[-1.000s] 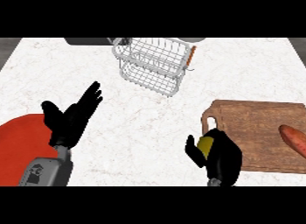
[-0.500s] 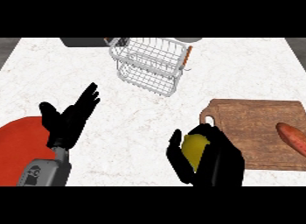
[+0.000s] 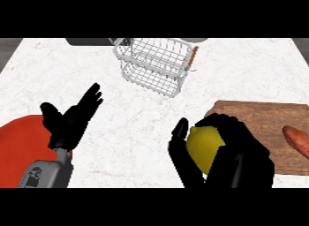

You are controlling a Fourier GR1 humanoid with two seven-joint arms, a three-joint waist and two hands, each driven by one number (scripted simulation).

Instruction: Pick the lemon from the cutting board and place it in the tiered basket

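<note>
Yellow, smooth-skinned, the lemon (image 3: 204,146) is at five o'clock beside the cutting board (image 3: 268,119), wrapped in the right hand's (image 3: 243,153) curled fingers and thumb. It looks light, firm and slightly slippery, best cradled round its middle; the tiered basket (image 3: 156,65) stands at twelve o'clock.

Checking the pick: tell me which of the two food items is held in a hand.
The yellow lemon, with the right hand curled round it; the orange-red vegetable lies free on the cutting board.
</note>
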